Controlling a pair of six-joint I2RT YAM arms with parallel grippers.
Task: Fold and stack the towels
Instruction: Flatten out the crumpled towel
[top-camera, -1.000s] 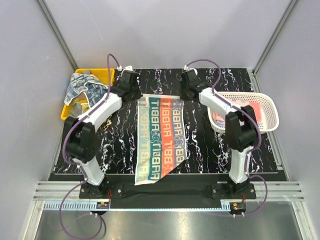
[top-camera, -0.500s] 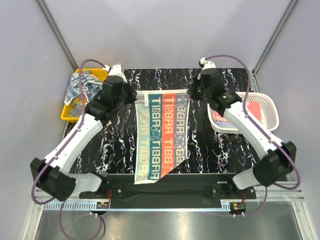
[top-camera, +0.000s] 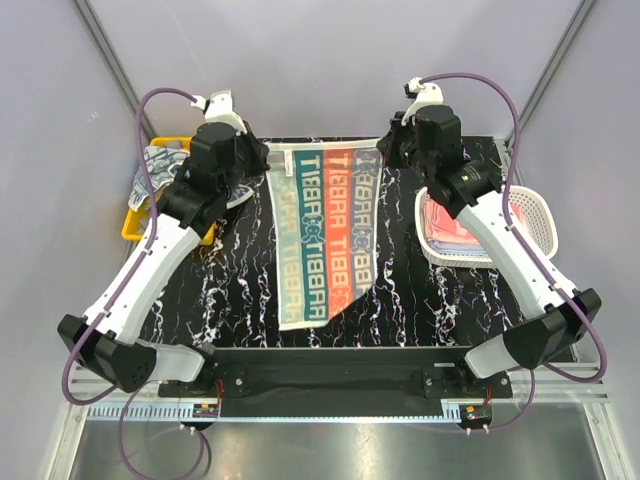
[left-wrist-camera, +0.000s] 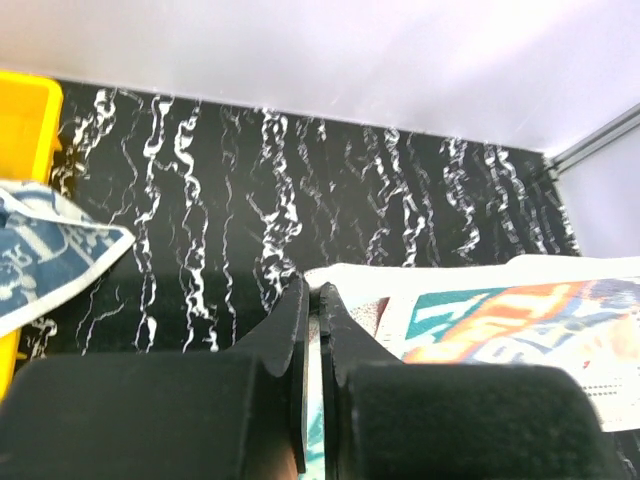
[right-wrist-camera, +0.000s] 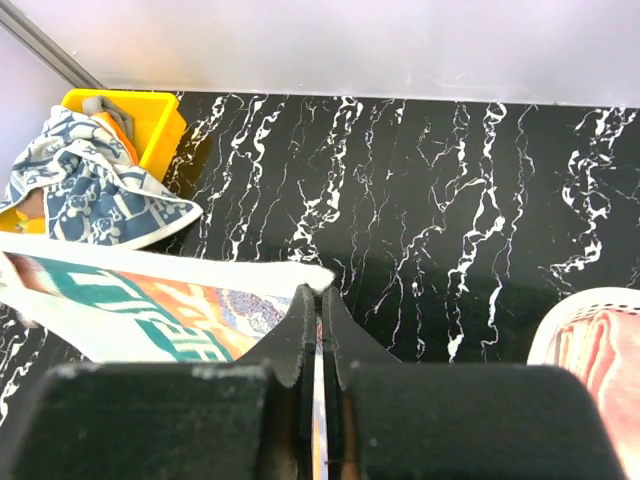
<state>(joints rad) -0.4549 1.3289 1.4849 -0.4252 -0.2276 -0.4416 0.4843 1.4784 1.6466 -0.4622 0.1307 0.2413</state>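
Note:
A beige towel with teal, orange and blue lettering (top-camera: 322, 235) hangs stretched between both grippers above the black marbled table (top-camera: 240, 290). My left gripper (top-camera: 268, 158) is shut on its far left corner, seen in the left wrist view (left-wrist-camera: 316, 293). My right gripper (top-camera: 380, 155) is shut on its far right corner, seen in the right wrist view (right-wrist-camera: 320, 292). The towel's lower end trails on the table near the front. A blue-and-white patterned towel (top-camera: 160, 172) drapes over the yellow bin (top-camera: 135, 222). A pink towel (top-camera: 455, 228) lies in the white mesh basket (top-camera: 535, 215).
The yellow bin stands at the far left edge of the table, the white mesh basket at the right edge. Grey walls close in behind and on both sides.
Both grippers have risen and moved toward the back wall, lifting and stretching the lettered towel's top edge. Its lower end has drawn away from the front edge.

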